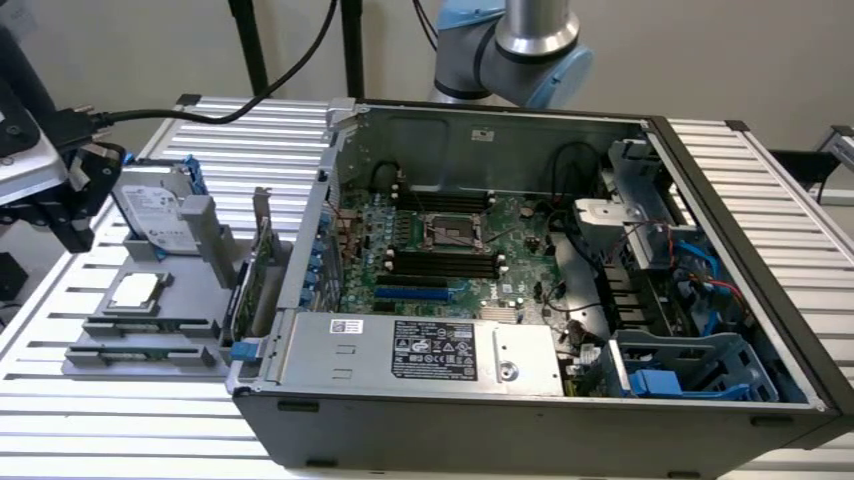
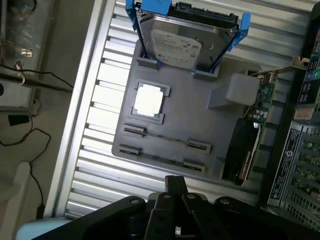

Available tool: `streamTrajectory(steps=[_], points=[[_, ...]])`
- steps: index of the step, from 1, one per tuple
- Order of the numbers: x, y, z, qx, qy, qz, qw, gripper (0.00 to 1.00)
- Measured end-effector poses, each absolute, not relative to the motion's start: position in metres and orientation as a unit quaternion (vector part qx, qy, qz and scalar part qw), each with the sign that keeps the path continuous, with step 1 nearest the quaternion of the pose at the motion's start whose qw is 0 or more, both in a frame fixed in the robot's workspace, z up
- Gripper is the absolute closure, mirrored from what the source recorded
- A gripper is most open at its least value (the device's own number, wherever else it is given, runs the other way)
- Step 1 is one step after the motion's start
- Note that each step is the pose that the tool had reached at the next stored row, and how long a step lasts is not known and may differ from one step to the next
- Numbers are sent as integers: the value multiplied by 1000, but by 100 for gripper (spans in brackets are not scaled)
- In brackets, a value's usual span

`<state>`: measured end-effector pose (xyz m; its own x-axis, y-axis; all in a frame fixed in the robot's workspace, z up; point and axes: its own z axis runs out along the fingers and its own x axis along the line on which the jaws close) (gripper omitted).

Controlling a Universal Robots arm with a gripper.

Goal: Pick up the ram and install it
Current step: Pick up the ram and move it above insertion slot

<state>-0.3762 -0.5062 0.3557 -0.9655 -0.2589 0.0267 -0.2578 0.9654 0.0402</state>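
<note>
The black pincer (image 2: 174,181) of the single arm hovers above the grey plastic tray (image 2: 185,120), apart from it and holding nothing that I can see. It is closed.

On the tray, closest under the pincer, stands the ram (image 2: 161,158), a long thin green stick set on its edge in a holder with a clip at each end. It sits by the tray edge that is farthest from the hard drive, and its long axis runs along this edge. A second similar stick (image 2: 165,138) stands parallel just beside it, one step more to the tray's middle. So, in my judgement, the ram lies straight below and a little ahead of the pincer, with its length crosswise to the way toward the drive.

Further on the tray lies a square silver processor chip (image 2: 148,102), and at the far end a silver hard drive in a blue frame (image 2: 175,45). On the tray, at its side edge, stands an upright green expansion card (image 1: 262,262), and beyond it the open dark computer case (image 1: 534,420), where the long black memory slots (image 1: 441,263) look empty.
</note>
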Motion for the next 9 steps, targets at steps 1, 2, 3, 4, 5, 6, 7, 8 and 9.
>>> streamTrajectory(steps=[1,2,3,4,5,6,7,8,9], points=[[-376,-506,355,139,-990,-18,16,89],[-376,-506,354,148,-989,-18,16,89],[-376,-506,353,157,-987,-18,16,89],[-376,-506,352,166,-986,-18,17,89],[-376,-506,351,176,-984,-17,17,89],[-376,-506,350,184,-983,-17,17,89],[-376,-506,349,193,-981,-17,17,89],[-376,-506,349,202,-979,-17,17,89],[-376,-506,348,211,-977,-17,17,89]])
